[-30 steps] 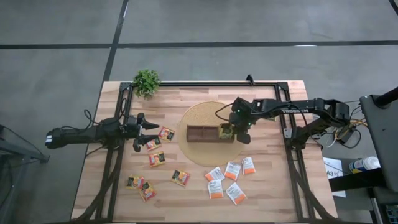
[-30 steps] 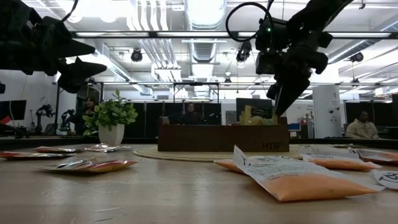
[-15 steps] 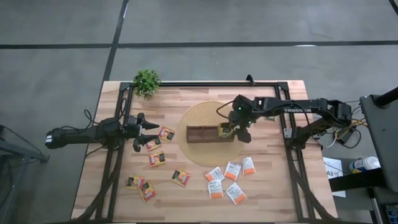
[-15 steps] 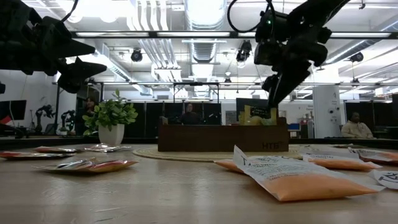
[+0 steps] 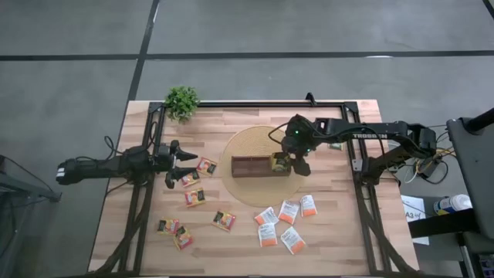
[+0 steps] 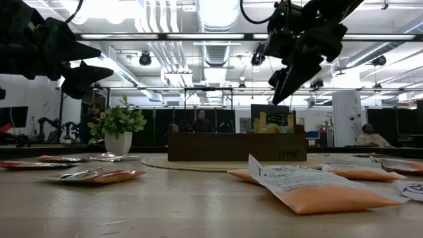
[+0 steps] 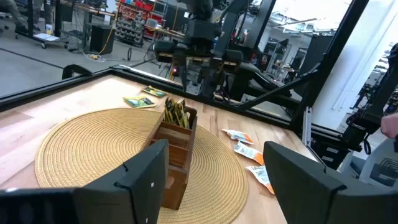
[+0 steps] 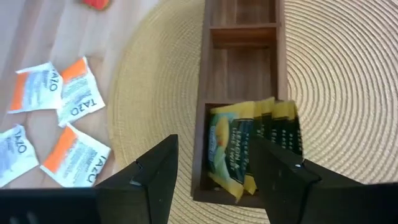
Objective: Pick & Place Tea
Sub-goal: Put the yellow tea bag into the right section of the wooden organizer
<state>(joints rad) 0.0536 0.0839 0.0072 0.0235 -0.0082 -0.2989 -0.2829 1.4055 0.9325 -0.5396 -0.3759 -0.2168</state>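
Note:
The dark-brown divided box [image 5: 258, 165] lies on a round woven mat [image 5: 247, 189]. Several green-yellow tea sachets [image 8: 252, 146] stand upright in its end compartment on the table's right side, their tops sticking out [image 6: 271, 120]. My right gripper [image 8: 214, 186] hangs open and empty above that end [image 5: 298, 160]. White-orange sachets [image 5: 287, 220] lie flat near the mat's near edge. Yellow-red-black sachets [image 5: 193, 193] lie flat on the table's left part. My left gripper [image 5: 176, 162] waits open above them, touching nothing.
A small potted plant [image 5: 182, 101] stands at the far left corner. Loose green-yellow sachets [image 7: 142, 101] lie on the wood beyond the mat's far right side. A black frame [image 5: 359, 166] runs along the table's edges. The box's other two compartments [image 8: 239, 43] show bare wood.
My right gripper has shifted a little to the left and risen from the box's right end, away from the green-yellow sachets, which stay standing in their compartment. The box has kept its place.

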